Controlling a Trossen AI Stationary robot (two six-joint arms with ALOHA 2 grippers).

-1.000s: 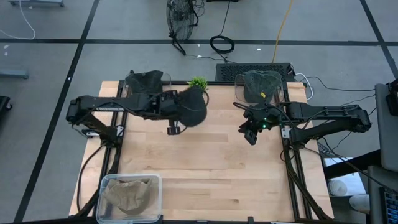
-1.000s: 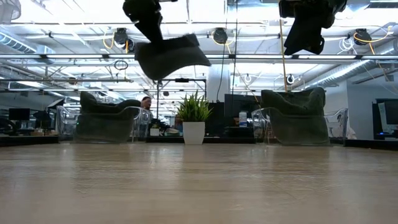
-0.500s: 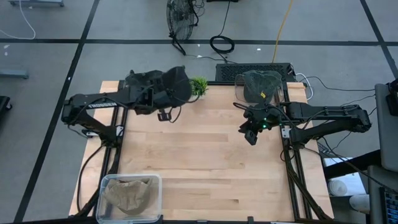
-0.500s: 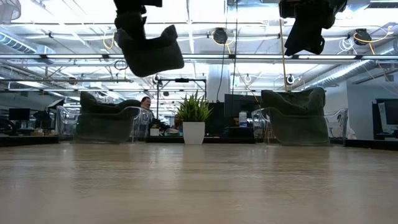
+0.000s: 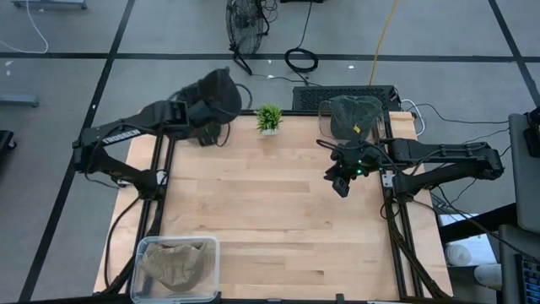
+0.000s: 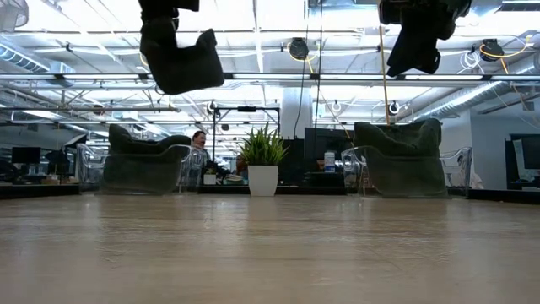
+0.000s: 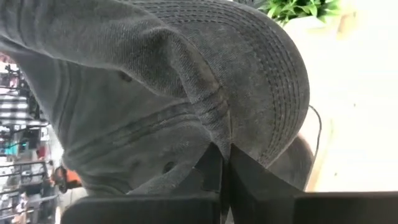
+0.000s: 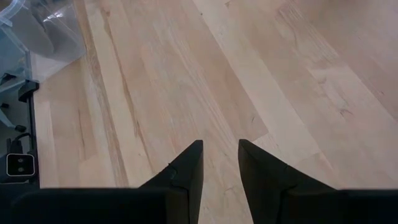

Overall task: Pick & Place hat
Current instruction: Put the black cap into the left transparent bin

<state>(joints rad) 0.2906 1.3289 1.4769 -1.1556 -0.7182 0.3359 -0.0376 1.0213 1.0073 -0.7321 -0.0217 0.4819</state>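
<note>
Left gripper (image 7: 225, 155), pinched shut on the hat (image 5: 213, 95) by its crown, holds it high over the table's (image 5: 278, 211) far-left corner for carrying, while the right gripper (image 8: 219, 163) waits part-open, empty.

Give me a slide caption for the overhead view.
Left gripper carries a dark hat over the table's back-left corner; right gripper waits empty.

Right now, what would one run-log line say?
left gripper: shut on dark hat, raised | right gripper: open, empty, waiting
</note>
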